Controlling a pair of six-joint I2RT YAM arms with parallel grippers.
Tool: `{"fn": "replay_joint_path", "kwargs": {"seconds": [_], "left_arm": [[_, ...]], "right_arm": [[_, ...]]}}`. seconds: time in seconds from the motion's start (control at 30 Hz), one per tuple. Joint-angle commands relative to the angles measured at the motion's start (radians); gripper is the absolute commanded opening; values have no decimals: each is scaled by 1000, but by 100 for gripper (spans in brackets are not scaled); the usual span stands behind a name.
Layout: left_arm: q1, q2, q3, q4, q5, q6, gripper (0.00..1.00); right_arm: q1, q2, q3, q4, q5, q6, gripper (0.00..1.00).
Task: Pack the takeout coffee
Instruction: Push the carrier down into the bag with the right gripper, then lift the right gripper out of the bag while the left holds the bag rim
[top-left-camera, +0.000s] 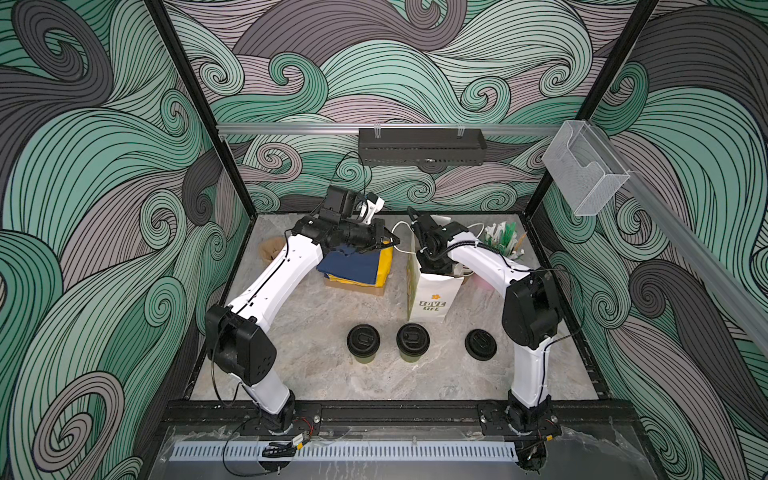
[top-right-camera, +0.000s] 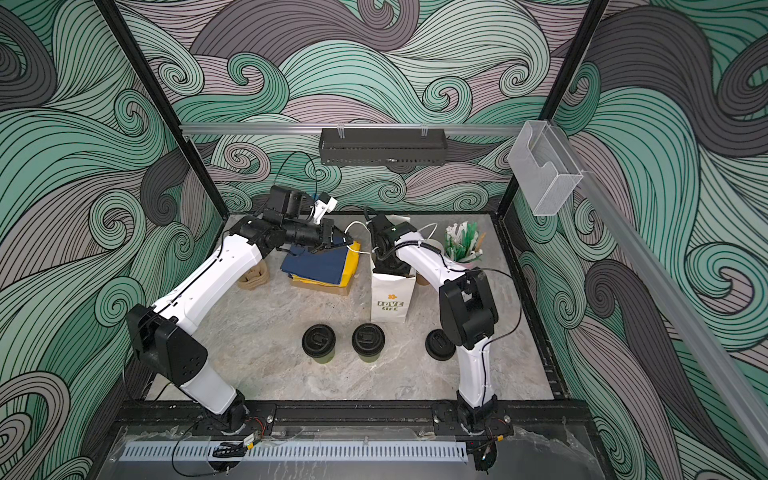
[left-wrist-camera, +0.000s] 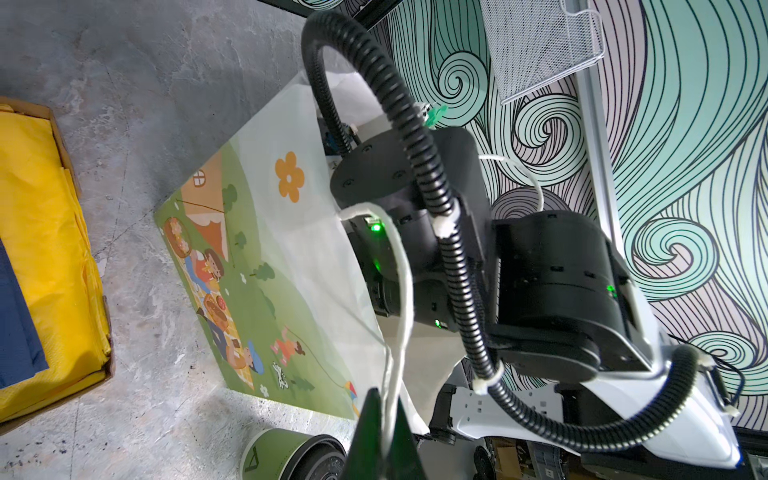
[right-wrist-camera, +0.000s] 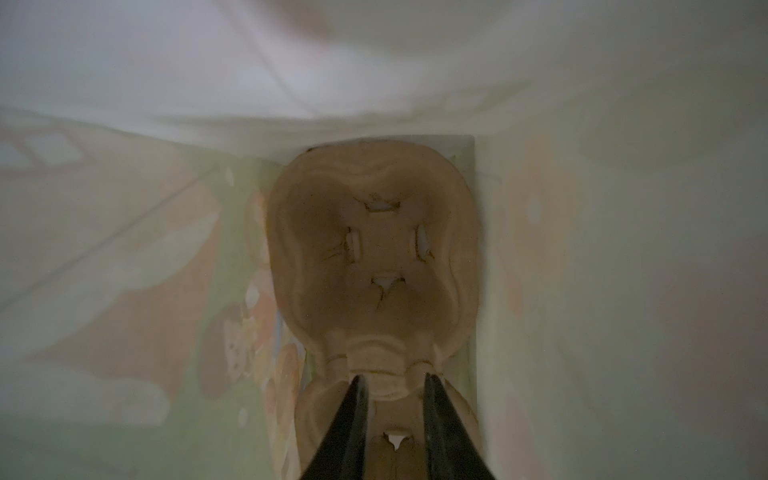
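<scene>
– On the tabletop (top-left-camera: 316, 374), in both top views, where did the takeout coffee stand?

– One lidded cup (top-left-camera: 363, 340) stood upright at 7 o'clock of the paper bag (top-left-camera: 434, 299). The second lidded cup (top-left-camera: 412, 339) stood at 3 o'clock of the first, near it but apart. Neither was in the bag. A loose lid (top-left-camera: 481, 344) lay at 3 o'clock of the pair, well apart. The left gripper (top-left-camera: 390, 241) hung at 9 o'clock of the bag mouth. The right arm (top-left-camera: 478, 257) reached down into that mouth, and its gripper was hidden.

– And the left wrist view?

– The left gripper's fingers (left-wrist-camera: 368, 436) were closed on the bag's white cord handle (left-wrist-camera: 405, 291), holding that side up. One lidded cup (left-wrist-camera: 291, 455) showed outside the bag, near its foot.

– The right wrist view?

– Inside the bag, a moulded pulp carrier (right-wrist-camera: 374, 249) lay on the bottom, and the well in full view was empty. The right gripper (right-wrist-camera: 395, 378) had its fingers a narrow way apart, astride the carrier's neck. Whether they pinched it could not be told.

– Status?

– Judged: the bag was open and the carrier was seated. Loading both cups was left to do, so the main part of the task was not yet done.
</scene>
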Motion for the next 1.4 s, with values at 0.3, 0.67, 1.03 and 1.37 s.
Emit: {"fn": "replay_joint_path", "kwargs": {"seconds": [0.3, 0.67, 1.03, 1.37], "left_arm": [[7, 10, 36, -28, -14, 17, 0], [5, 15, 35, -30, -17, 19, 0], [2, 16, 30, -19, -32, 15, 0], [-1, 17, 26, -16, -40, 15, 0]], "right_arm": [[-1, 19, -92, 135, -26, 0, 27], [-1, 3, -144, 208, -48, -19, 30], [-1, -153, -160, 227, -50, -102, 43], [0, -232, -181, 241, -30, -126, 43]]}}
